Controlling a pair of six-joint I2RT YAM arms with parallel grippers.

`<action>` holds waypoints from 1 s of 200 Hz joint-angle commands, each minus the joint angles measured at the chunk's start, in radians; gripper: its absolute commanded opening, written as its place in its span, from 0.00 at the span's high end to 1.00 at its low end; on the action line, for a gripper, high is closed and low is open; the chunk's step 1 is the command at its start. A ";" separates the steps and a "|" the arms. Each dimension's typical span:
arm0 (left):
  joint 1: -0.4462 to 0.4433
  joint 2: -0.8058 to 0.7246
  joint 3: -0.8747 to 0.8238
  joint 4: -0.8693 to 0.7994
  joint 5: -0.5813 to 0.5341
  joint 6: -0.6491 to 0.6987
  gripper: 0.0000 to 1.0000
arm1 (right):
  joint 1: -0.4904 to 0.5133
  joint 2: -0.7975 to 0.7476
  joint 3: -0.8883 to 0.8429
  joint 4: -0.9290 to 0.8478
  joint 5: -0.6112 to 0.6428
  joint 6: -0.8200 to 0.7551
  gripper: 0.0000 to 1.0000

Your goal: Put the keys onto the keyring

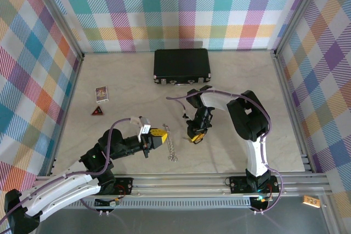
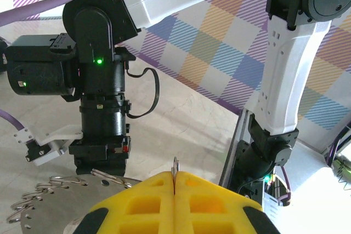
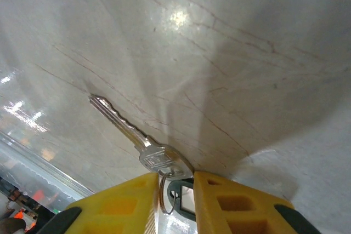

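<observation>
A silvery keyring plate edged with small wire rings is held above the table in my left gripper [image 1: 162, 137]. In the left wrist view the left gripper [image 2: 175, 182] is shut on a thin metal loop seen edge-on, the keyring [image 2: 175, 164]; its metal plate with small wire rings shows at lower left. My right gripper [image 1: 196, 136] points down at the table to the right of the keyring. In the right wrist view the right gripper [image 3: 175, 182] has closed in on the head of a single silver key [image 3: 126, 127] lying flat. That key's small ring [image 3: 163, 197] and dark tag [image 3: 185, 201] fill the narrow gap.
A black case [image 1: 182, 65] stands at the back centre. A small card box [image 1: 101, 93] and a red triangle [image 1: 97, 112] lie at the left. An aluminium rail [image 1: 192, 178] runs along the near edge. The right arm's wrist [image 2: 101, 108] hangs close ahead of the left gripper.
</observation>
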 commanded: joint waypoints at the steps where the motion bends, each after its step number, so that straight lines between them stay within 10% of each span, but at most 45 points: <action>1: 0.010 0.001 0.006 0.066 0.022 -0.016 1.00 | -0.006 -0.018 -0.027 0.018 -0.021 0.001 0.81; 200: 0.011 0.025 0.020 0.104 0.018 -0.045 1.00 | 0.063 -0.434 -0.448 0.533 0.138 0.294 1.00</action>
